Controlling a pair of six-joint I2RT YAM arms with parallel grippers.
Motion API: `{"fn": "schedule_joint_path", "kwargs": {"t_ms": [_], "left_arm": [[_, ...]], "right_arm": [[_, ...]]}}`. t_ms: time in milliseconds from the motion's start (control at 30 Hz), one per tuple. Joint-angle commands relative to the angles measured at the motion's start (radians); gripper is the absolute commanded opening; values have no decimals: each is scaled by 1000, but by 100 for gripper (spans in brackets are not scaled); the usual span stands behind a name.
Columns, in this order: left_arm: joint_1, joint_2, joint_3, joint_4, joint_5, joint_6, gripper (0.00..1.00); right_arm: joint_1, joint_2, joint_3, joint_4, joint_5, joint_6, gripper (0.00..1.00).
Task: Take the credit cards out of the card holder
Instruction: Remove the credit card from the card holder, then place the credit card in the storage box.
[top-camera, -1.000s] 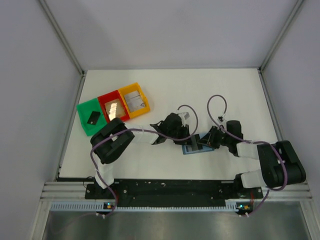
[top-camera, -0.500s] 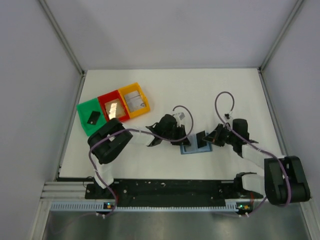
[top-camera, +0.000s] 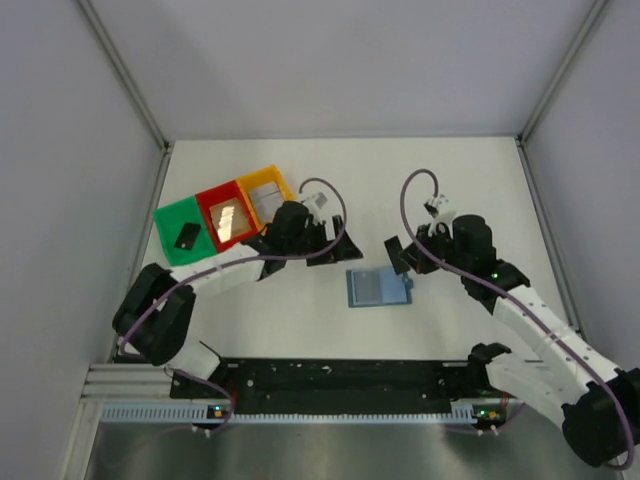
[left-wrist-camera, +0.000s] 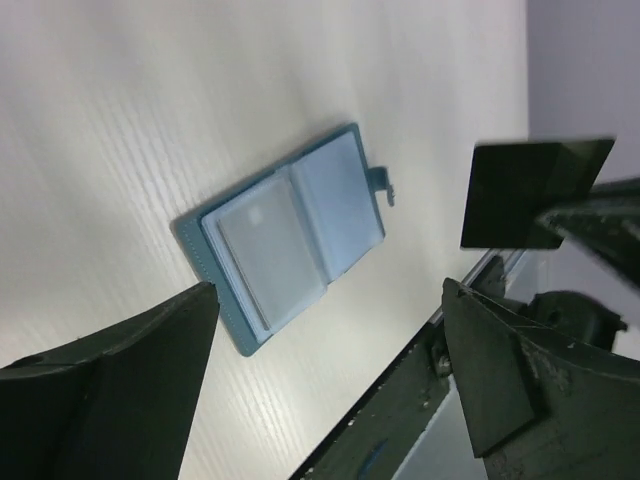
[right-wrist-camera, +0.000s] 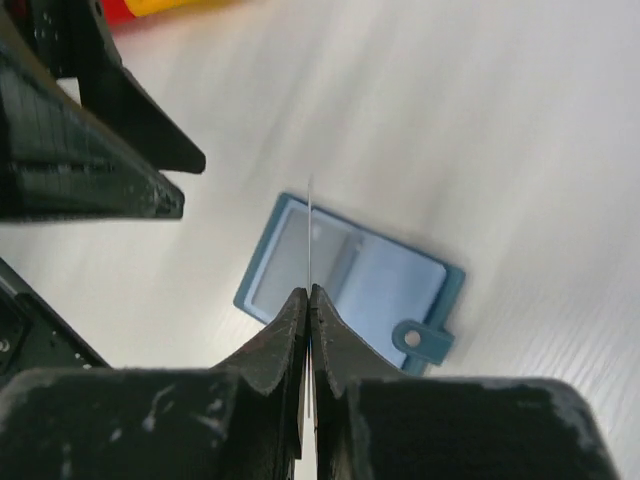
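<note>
- Left fingers (left-wrist-camera: 120, 390) stand wide apart with nothing between them. The left gripper (left-wrist-camera: 328, 290) hovers just beside the yellow tray (top-camera: 255, 178), pointing towards the card holder (top-camera: 378, 288).
- Right fingers (right-wrist-camera: 270, 350) are pressed together, clamped on a thin dark card (left-wrist-camera: 530, 190) that shows edge-on from the right wrist. The right gripper (right-wrist-camera: 308, 295) holds it clear of the table (top-camera: 450, 190), near the holder's far right corner.
- Card holder lies open and flat on the white table between the two arms, grey-blue pockets up and tab on its right edge. Neither gripper touches it.
- One pocket looks paler; cannot tell if a card sits in it.
- Far left is a row of trays: the green tray (top-camera: 165, 225) holds a small black card (top-camera: 186, 236), the red tray (top-camera: 212, 192) a gold-toned card (top-camera: 230, 218), and the yellow tray a grey card (top-camera: 266, 198).
</note>
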Motion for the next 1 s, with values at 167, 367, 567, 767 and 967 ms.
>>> {"fn": "schedule_joint_path", "kwargs": {"t_ms": [167, 367, 567, 767, 967], "left_arm": [[166, -287, 136, -336, 103, 54, 98], [191, -409, 103, -276, 184, -134, 87], [190, -434, 97, -241, 212, -240, 79], [190, -420, 79, -147, 201, -338, 79], [194, -387, 73, -60, 138, -396, 77]], "right_arm": [[439, -1, 184, 33, 497, -608, 0], [628, 49, 141, 328, 683, -930, 0], [708, 109, 122, 512, 734, -1118, 0], [752, 149, 128, 557, 734, -1181, 0], [787, 169, 127, 577, 761, -1234, 0]]}}
